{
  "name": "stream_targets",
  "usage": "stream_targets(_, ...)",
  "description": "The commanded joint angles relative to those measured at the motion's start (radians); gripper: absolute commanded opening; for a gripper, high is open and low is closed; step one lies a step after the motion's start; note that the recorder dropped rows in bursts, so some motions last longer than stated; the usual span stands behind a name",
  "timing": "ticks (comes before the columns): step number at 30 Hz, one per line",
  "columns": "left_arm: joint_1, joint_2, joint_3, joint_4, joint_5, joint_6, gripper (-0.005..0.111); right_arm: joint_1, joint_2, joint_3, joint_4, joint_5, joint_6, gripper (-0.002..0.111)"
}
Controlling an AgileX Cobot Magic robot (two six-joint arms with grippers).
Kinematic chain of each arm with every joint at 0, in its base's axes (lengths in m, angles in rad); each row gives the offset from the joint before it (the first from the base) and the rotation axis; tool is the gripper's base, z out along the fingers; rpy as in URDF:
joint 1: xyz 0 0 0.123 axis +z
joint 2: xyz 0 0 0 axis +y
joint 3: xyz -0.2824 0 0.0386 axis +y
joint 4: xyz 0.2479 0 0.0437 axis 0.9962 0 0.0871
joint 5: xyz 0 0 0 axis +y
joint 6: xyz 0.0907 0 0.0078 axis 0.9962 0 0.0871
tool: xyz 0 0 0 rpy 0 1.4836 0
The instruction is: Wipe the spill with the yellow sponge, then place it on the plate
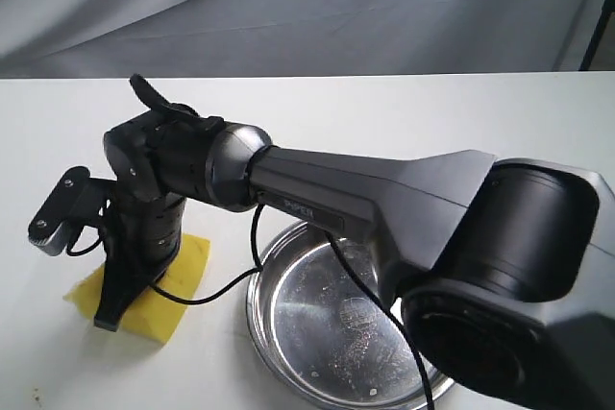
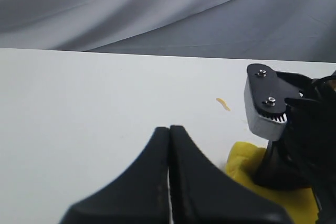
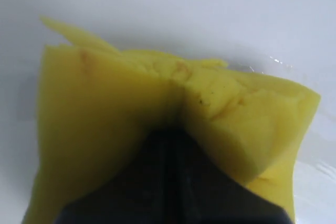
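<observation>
Pressing thick, porous yellow foam sponge (image 1: 190, 266) down onto white tabletop (image 1: 384, 112) w/ right gripper (image 3: 170, 135). Clenched tight, foam puckered round the tips, so grasped and pushed flat at once, prob. to keep wiping contact. Reaches across from right side. Sits left of round shiny stainless-steel plate (image 1: 298, 333), near rim, not touching. Shows orange stains on top face, likely soaked-up liquid.

Left gripper (image 2: 169, 140): clenched on nothing, hovers over table beside sponge, out of the way.

Small amber streak (image 2: 223, 104) on table near sponge, maybe spill residue. No puddle visible; poss. under foam.

Plate: holds nothing in visible part, just scratches & reflections; partly hidden by arm.

Judged mid-wipe; transfer to plate not yet done.
</observation>
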Motion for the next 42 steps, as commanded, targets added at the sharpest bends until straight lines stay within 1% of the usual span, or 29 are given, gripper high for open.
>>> stream_targets(1, -0.005, -0.002, 0.005, -0.011, -0.010, -0.005, 0.000, 0.021, -0.059, 0.022, -0.072, 0.002, 0.010, 0.000)
stream_targets(6, -0.005, -0.002, 0.005, -0.011, -0.010, -0.005, 0.000, 0.012, -0.131, 0.022, -0.320, -0.125, 0.129, 0.000)
stream_targets(10, -0.005, -0.002, 0.005, -0.011, -0.010, -0.005, 0.000, -0.019, -0.155, 0.022, -0.436, -0.253, 0.230, 0.000)
stream_targets(14, -0.005, -0.002, 0.005, -0.011, -0.010, -0.005, 0.000, -0.076, -0.146, 0.022, -0.442, -0.380, 0.243, 0.000)
stream_targets(15, -0.005, -0.002, 0.005, -0.011, -0.010, -0.005, 0.000, -0.113, -0.127, 0.022, -0.423, -0.475, 0.275, 0.000)
stream_targets(16, -0.005, -0.002, 0.005, -0.011, -0.010, -0.005, 0.000, -0.129, -0.116, 0.022, -0.424, -0.527, 0.303, 0.000)
stream_targets(18, -0.005, -0.002, 0.005, -0.011, -0.010, -0.005, 0.000, -0.170, -0.086, 0.022, -0.414, -0.611, 0.412, 0.000)
stream_targets(19, -0.005, -0.002, 0.005, -0.011, -0.010, -0.005, 0.000, -0.212, -0.048, 0.022, -0.352, -0.660, 0.518, 0.000)
stream_targets(20, -0.005, -0.002, 0.005, -0.011, -0.010, -0.005, 0.000, -0.231, -0.033, 0.022, -0.312, -0.668, 0.537, 0.000)
stream_targets(21, -0.005, -0.002, 0.005, -0.011, -0.010, -0.005, 0.000, -0.261, 0.006, 0.022, -0.236, -0.665, 0.536, 0.000)
stream_targets(24, -0.005, -0.002, 0.005, -0.011, -0.010, -0.005, 0.000, -0.292, 0.066, 0.022, -0.213, -0.605, 0.495, 0.000)
stream_targets(25, -0.005, -0.002, 0.005, -0.011, -0.010, -0.005, 0.000, -0.292, 0.083, 0.022, -0.210, -0.552, 0.435, 0.000)
stream_targets(27, -0.005, -0.002, 0.005, -0.011, -0.010, -0.005, 0.000, -0.284, 0.088, 0.022, -0.206, -0.502, 0.337, 0.000)
stream_targets(29, -0.005, -0.002, 0.005, -0.011, -0.010, -0.005, 0.000, -0.269, 0.088, 0.022, -0.160, -0.452, 0.251, 0.000)
stream_targets(32, -0.005, -0.002, 0.005, -0.011, -0.010, -0.005, 0.000, -0.229, 0.088, 0.022, 0.059, -0.301, -0.082, 0.000)
stream_targets(34, -0.005, -0.002, 0.005, -0.011, -0.010, -0.005, 0.000, -0.196, 0.088, 0.022, 0.135, -0.223, -0.197, 0.000)
stream_targets(37, -0.005, -0.002, 0.005, -0.011, -0.010, -0.005, 0.000, -0.172, 0.084, 0.022, 0.149, -0.164, -0.209, 0.000)
stream_targets(38, -0.005, -0.002, 0.005, -0.011, -0.010, -0.005, 0.000, -0.159, 0.076, 0.022, 0.149, -0.112, -0.245, 0.000)
stream_targets(42, -0.005, -0.002, 0.005, -0.011, -0.010, -0.005, 0.000, -0.147, 0.035, 0.022, 0.158, 0.042, -0.259, 0.000)
